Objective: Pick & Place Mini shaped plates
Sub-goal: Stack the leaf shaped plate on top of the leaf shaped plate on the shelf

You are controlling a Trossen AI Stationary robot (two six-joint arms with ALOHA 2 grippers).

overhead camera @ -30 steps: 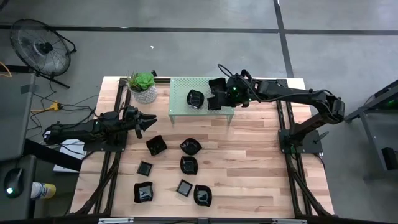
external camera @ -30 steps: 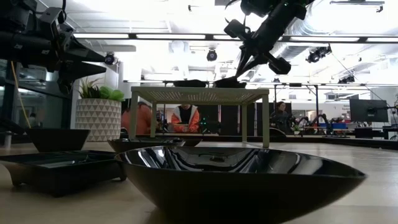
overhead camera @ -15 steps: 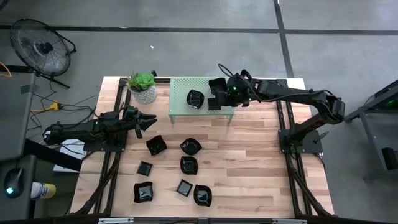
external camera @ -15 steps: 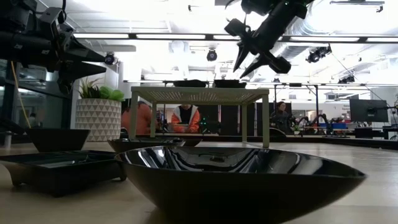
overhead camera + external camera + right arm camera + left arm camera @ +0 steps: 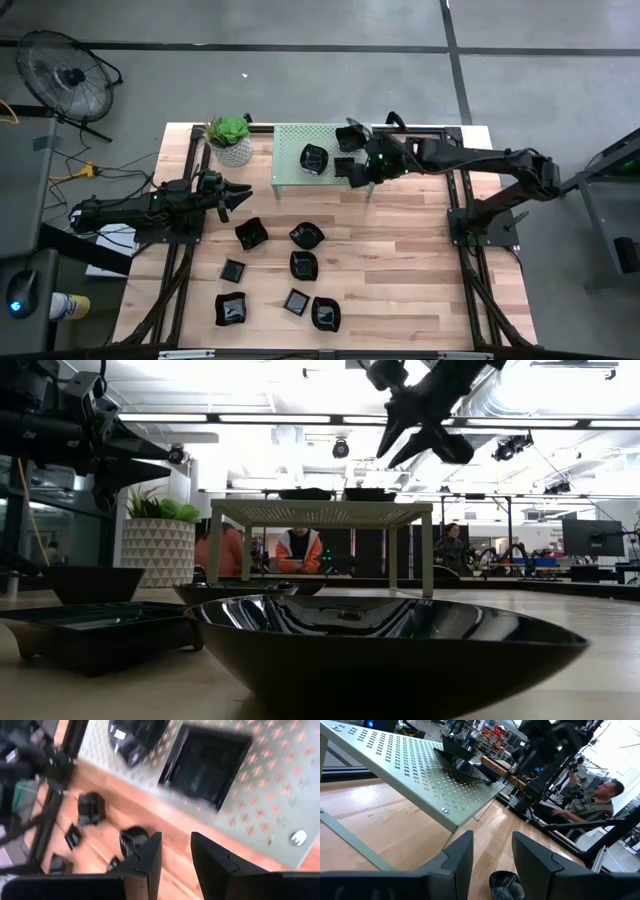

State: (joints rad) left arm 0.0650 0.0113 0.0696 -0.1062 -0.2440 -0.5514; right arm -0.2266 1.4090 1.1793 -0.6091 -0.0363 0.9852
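Note:
Three glossy black mini plates rest on a pale green perforated stand at the table's far side: a rounded one, one at the stand's far right corner, and a square one, also seen as the square plate. Several more black plates lie on the wooden table, among them one and another. My right gripper hangs open and holds nothing, above the stand's near right corner; it shows high up in the low view. My left gripper waits open at the table's left, pointing level toward the stand.
A green plant in a white patterned pot stands left of the stand. The nearest plate fills the low view's foreground. A fan stands on the floor at the far left. People sit beyond the table.
My right gripper has opened and let go of the square plate, which stays resting on the stand. The gripper has then risen and drawn back toward the table's near edge, rolling a little.

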